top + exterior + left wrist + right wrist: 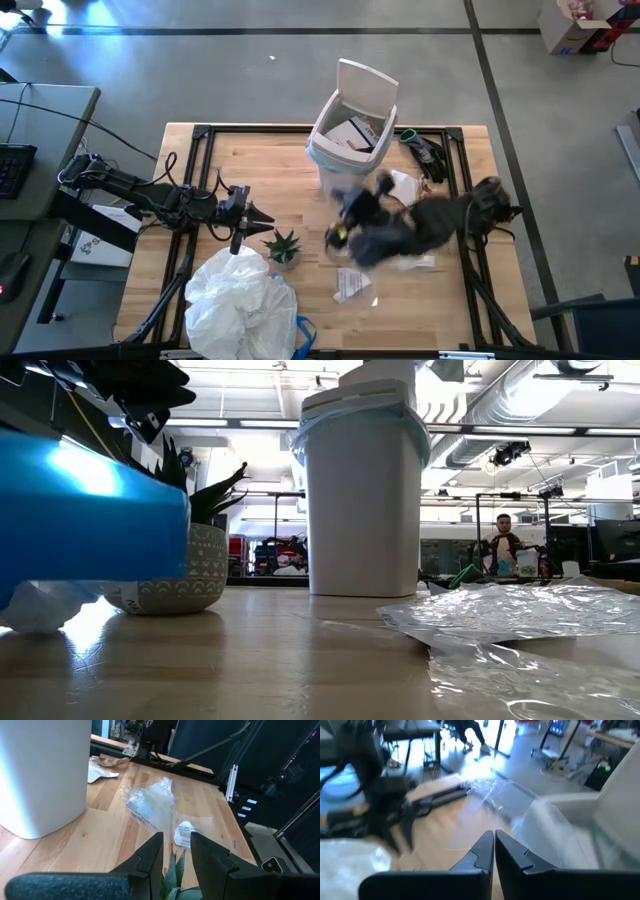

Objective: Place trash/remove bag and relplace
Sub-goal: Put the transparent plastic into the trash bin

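My right gripper (494,840) — fingers pressed together, gripping nothing I can make out — hangs beside the white bin (350,140), high above the table. My left gripper (175,847), fingers slightly parted and empty, waits over the potted plant (282,246).

Bright overhead light, right arm (420,222) motion-blurred
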Controlling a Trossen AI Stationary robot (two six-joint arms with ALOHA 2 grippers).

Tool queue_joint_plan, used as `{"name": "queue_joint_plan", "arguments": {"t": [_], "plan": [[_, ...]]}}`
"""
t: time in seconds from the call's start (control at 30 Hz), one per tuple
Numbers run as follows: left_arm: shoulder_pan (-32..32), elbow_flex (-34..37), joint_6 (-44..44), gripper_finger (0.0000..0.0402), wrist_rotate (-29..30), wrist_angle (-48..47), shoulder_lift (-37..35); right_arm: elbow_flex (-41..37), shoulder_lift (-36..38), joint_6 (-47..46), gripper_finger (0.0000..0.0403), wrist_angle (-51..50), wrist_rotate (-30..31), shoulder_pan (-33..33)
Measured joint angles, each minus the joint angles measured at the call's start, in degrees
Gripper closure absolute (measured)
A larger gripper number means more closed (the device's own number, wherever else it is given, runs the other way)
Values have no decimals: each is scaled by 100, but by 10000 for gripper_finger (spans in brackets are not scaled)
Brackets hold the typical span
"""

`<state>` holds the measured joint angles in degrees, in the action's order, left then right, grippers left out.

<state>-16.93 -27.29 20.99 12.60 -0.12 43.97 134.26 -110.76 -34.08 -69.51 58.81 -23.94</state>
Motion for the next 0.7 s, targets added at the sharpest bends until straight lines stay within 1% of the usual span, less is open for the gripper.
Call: {"name": "queue_joint_plan", "arguments": {"t": [0.07,0.13,0.23,0.3,0.4,0.47,0.53,0.7], "plan": [[1,0,7,321,0,-3,0,0,227,492,403,277,-293,363],[0,0,13,321,-1,-2,0,0,409,731,403,453,-775,810],[2,0,13,321,0,-6,0,2,558,742,403,512,-1526,1540],[0,0,-4,321,-1,-8,0,1,565,710,403,507,-2049,2043],[0,0,-5,321,-2,-27,0,-7,496,607,403,412,-2677,2709],[2,0,-4,321,-2,-86,0,-7,420,585,403,280,-2953,3078],[0,0,32,321,-1,-184,0,-7,308,527,403,20,-3062,3382],[2,0,143,321,-1,-430,0,-9,56,-2,403,-768,-3425,3797]]}}
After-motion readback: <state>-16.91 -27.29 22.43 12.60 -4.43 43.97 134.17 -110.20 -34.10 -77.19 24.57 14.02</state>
